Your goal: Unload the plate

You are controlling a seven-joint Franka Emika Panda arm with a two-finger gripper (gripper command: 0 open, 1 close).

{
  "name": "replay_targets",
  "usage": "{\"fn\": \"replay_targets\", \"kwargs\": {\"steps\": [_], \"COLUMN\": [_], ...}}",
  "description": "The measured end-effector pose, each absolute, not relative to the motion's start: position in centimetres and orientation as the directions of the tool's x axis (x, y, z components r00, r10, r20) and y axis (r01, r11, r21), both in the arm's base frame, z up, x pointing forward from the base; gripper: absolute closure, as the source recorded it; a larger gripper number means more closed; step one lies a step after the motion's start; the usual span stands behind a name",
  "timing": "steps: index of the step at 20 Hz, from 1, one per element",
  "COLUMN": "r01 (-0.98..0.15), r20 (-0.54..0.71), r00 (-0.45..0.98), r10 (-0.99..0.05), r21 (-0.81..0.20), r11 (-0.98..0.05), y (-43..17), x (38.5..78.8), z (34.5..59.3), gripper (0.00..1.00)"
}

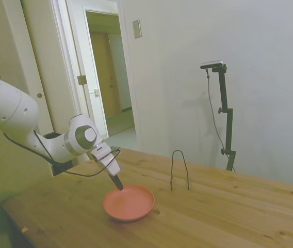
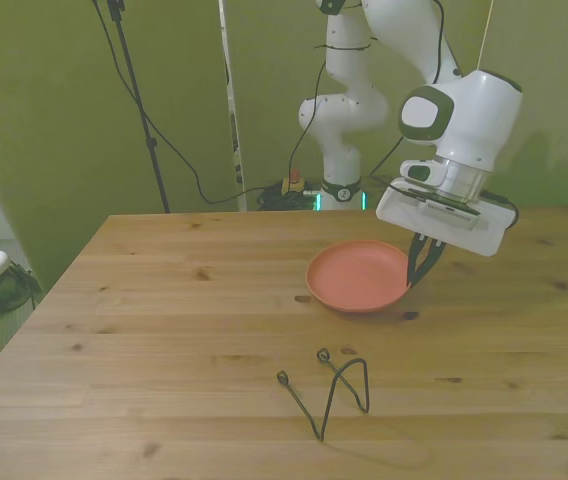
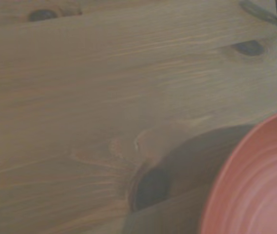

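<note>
One plate [image 1: 129, 203], salmon-pink and round, sits flat on the wooden table [image 1: 229, 217], hollow side up, so it has no long axis and points no particular way. Nothing shows inside it. My jaws [image 2: 422, 268] come down at its rim on the front view's right, tilted, tips at or just over the raised edge; in the side view the dark tips meet the plate's far-left rim. Whether they are pressed together or pinching the rim I cannot tell. In the wrist view, only an arc of the plate's rim [image 3: 260, 185] appears, over bare wood grain and a dark knot. Well apart from the plate, a thin dark wire stand [image 2: 332, 388] stands upright on the table.
</note>
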State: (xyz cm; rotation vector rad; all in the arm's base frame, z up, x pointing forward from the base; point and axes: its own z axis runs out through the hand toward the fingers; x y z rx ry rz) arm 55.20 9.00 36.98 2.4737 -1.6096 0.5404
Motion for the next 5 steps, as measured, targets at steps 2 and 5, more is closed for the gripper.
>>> {"fn": "replay_targets", "kwargs": {"steps": [2,5], "r01": [-0.906,-0.899], "r20": [0.354,0.316], "r00": [0.361,0.367], "r10": [-0.863,-0.875], "r21": [-0.084,-0.122], "r11": [-0.414,-0.421], "y": [9.0,9.3], "x": [55.2,54.9], "z": [37.4,39.9], "gripper": [0.00,0.00]}}
